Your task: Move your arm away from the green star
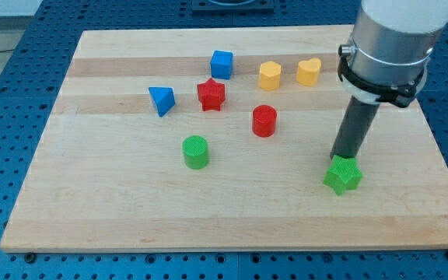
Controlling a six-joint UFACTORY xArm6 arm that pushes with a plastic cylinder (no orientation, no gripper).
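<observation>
The green star (343, 176) lies on the wooden board (115, 210) at the view's lower right. My tip (339, 158) stands right at the star's upper edge, touching or nearly touching it. The dark rod rises from there up to the arm's grey body at the view's top right.
A green cylinder (196, 152) lies left of centre. A red cylinder (264, 120) and a red star (211, 95) lie mid-board. A blue triangle (162, 100) and a blue cube (222, 64) lie upper left. A yellow hexagon (270, 75) and a yellow heart (309, 71) lie near the top.
</observation>
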